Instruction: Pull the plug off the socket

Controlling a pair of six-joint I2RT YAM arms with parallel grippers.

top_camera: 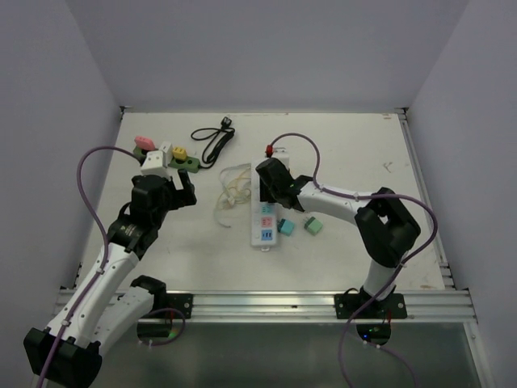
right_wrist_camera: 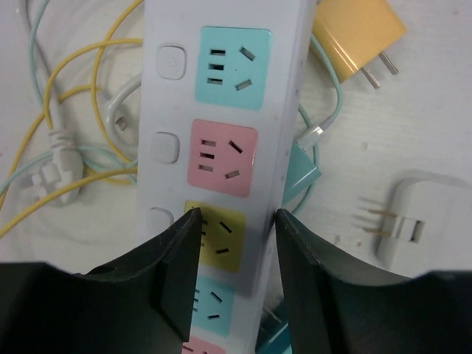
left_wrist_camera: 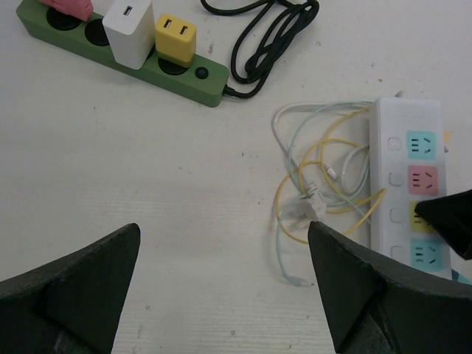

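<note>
A green power strip (top_camera: pixel 192 165) lies at the back left with a pink plug (top_camera: pixel 144 145), a white plug (top_camera: pixel 164 153) and a yellow plug (top_camera: pixel 179 153) in it. The left wrist view shows the strip (left_wrist_camera: pixel 200 82) and the pink (left_wrist_camera: pixel 66 7), white (left_wrist_camera: pixel 129 31) and yellow (left_wrist_camera: pixel 175 40) plugs. My left gripper (top_camera: pixel 174 191) (left_wrist_camera: pixel 223 243) is open and empty over bare table, short of this strip. A white strip (top_camera: pixel 264 220) (right_wrist_camera: pixel 228 96) with coloured sockets holds no plugs. My right gripper (top_camera: pixel 271 183) (right_wrist_camera: pixel 237 217) is partly open above its yellow socket (right_wrist_camera: pixel 225 237).
A coiled black cable (top_camera: pixel 214 141) leaves the green strip. Tangled yellow, white and pale green wires (left_wrist_camera: pixel 324 169) lie left of the white strip. Loose adapters lie right of it: orange (right_wrist_camera: pixel 359 33), white (right_wrist_camera: pixel 417 221), teal (top_camera: pixel 286 227) and green (top_camera: pixel 313 226).
</note>
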